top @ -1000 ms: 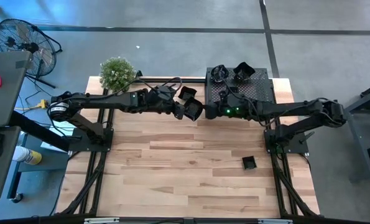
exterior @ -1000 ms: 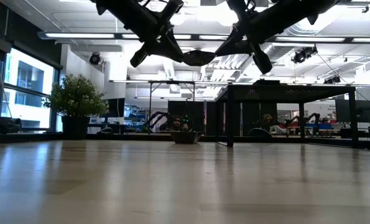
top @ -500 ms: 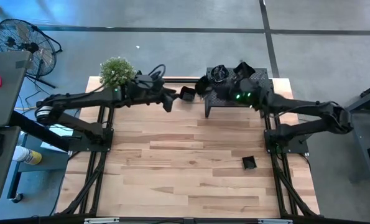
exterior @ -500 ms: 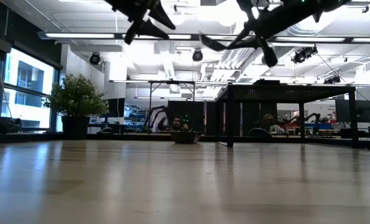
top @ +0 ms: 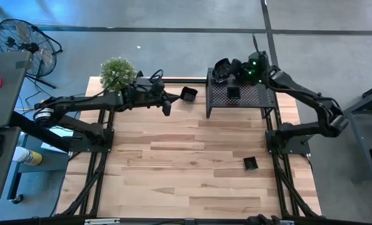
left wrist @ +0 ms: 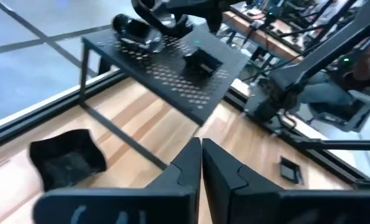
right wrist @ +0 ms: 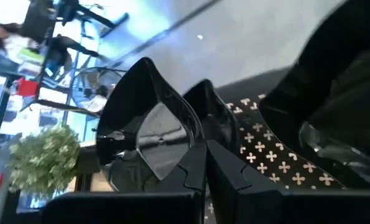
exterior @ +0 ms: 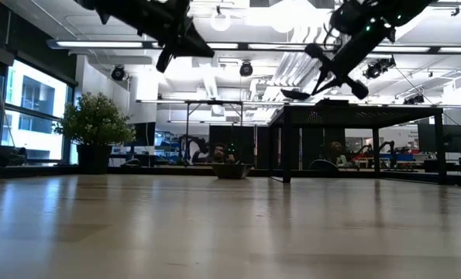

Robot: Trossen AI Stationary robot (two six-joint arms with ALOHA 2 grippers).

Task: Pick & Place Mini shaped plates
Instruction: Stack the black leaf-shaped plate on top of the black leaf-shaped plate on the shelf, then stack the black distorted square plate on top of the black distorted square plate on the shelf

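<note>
Over the perforated stand (top: 239, 95), right gripper (right wrist: 203, 140) apparently pinches 1 mini plate (right wrist: 150, 134) — left gripper (left wrist: 201, 163) pressed together.

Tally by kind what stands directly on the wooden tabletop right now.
Plates: 2 (far one, near one)
Stand: 1
Plant: 1
Total: 4
Off the wood: right tool holds another plate; left tool hovers shut.

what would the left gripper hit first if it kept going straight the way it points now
Probably the black perforated stand. The left gripper, jaws shut and empty, aims straight at the stand's near edge, passing beside a mini plate on the table. Depth is unclear, so it might run under the stand's top instead.
</note>
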